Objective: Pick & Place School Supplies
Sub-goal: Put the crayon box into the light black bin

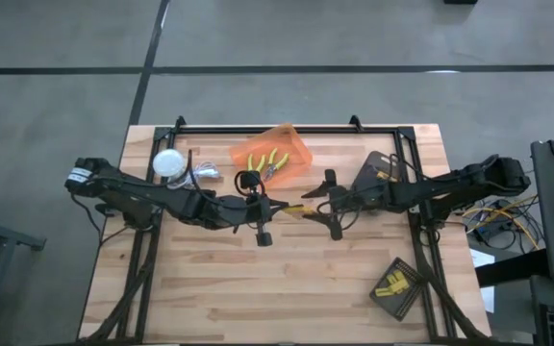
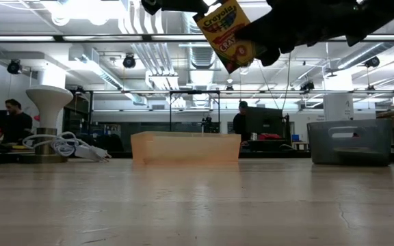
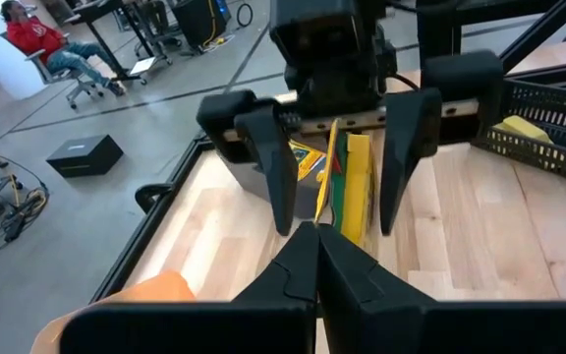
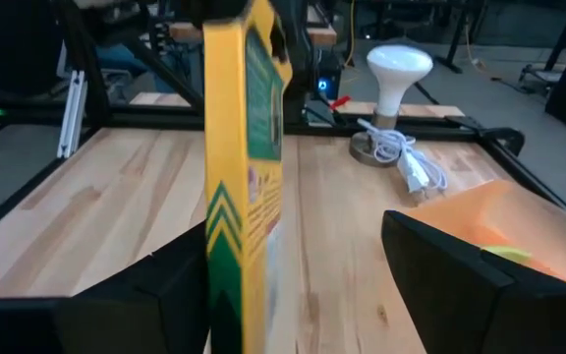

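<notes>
A yellow-and-green crayon box (image 2: 228,34) hangs high above the table, near its middle, with my left gripper (image 3: 317,244) shut on it. My right gripper (image 1: 332,204) has come in from the table's right and stands open. Its two fingers (image 3: 273,172) are on either side of the box's far end. In the right wrist view the box (image 4: 244,177) stands edge-on close to one finger; whether they touch I cannot tell. Two yellow-handled pliers (image 1: 267,163) lie in the orange bin (image 1: 291,146). My left gripper pinches the crayon box's flat faces at its near end (image 3: 334,218) between its two fingers. The fingers come about level from the table's left. The box sticks out beyond the fingertips on edge, tilted in the low view, lifted clear of the table.
A white light bulb with a cable (image 1: 168,163) sits at the far left. A black basket (image 1: 378,171) stands under the right arm, and a black tray with yellow blocks (image 1: 397,286) lies at the near right. The near half of the wooden table (image 1: 258,298) is bare.
</notes>
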{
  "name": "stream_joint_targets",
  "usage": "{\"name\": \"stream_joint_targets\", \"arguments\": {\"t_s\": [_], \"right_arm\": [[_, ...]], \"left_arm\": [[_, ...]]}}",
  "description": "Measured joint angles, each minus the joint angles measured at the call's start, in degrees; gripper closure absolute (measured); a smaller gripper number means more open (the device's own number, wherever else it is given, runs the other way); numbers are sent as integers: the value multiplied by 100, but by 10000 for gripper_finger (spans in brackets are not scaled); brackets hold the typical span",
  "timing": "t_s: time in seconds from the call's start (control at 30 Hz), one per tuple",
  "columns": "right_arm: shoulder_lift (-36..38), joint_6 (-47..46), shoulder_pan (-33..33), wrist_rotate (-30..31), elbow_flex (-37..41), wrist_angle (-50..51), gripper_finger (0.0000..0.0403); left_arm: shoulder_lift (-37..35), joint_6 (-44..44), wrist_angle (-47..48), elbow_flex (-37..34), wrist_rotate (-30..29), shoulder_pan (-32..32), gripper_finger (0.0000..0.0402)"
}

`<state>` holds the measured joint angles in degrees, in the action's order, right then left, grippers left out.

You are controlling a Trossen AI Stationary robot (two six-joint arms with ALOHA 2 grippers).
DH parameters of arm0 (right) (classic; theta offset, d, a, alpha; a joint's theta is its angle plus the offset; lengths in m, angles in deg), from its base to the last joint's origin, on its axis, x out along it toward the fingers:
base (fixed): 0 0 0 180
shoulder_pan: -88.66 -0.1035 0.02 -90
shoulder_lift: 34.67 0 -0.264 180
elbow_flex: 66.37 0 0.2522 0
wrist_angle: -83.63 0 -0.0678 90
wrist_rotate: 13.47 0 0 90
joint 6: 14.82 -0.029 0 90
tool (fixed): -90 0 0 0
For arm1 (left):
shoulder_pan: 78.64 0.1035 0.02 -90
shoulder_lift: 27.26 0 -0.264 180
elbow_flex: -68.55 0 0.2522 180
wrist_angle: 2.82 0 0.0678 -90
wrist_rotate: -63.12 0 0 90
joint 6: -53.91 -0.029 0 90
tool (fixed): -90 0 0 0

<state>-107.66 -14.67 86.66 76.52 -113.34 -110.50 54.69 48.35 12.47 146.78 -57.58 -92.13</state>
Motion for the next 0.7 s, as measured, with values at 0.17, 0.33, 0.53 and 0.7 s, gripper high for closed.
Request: {"name": "stream_joint_targets", "arguments": {"t_s": [0.17, 0.33, 0.53, 0.7], "right_arm": [[141, -15, 0, -13, 0, 24, 152], [152, -17, 0, -539, 0, 134, 172], [155, -298, 0, -1014, 0, 204, 204], [157, -296, 0, -1012, 0, 206, 240]], "left_arm": [[0, 0, 20, 0, -4, 0, 401], [0, 1, 25, 0, -24, 0, 401], [0, 2, 32, 0, -43, 0, 401], [0, 2, 29, 0, -44, 0, 401]]}}
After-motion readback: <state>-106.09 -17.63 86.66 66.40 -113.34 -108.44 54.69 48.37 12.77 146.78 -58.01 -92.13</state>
